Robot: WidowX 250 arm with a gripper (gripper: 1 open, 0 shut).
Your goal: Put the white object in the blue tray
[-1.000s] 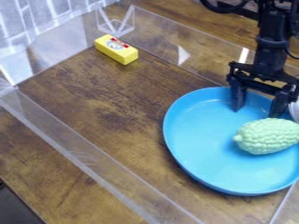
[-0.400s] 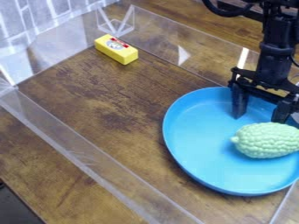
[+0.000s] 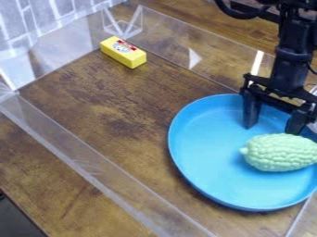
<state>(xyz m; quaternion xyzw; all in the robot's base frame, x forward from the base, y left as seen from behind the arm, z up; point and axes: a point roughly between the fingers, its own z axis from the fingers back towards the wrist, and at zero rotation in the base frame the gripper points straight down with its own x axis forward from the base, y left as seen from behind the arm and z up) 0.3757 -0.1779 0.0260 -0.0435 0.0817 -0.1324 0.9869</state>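
Pale green-white, the knobbly object (image 3: 280, 153) lies in the blue tray (image 3: 213, 174); the black claw (image 3: 275, 115), fingers spread wide and holding nothing, could snag the rim, dragging the tray.

The lumpy object (image 3: 280, 153) lies in the tray (image 3: 223, 167), toward its right side. The tray sits on the worktop (image 3: 106, 130), right of and nearer than the box (image 3: 122, 53).

Brown wooden tabletop (image 3: 106, 120), pale wall (image 3: 56, 20) (faintly patterned)
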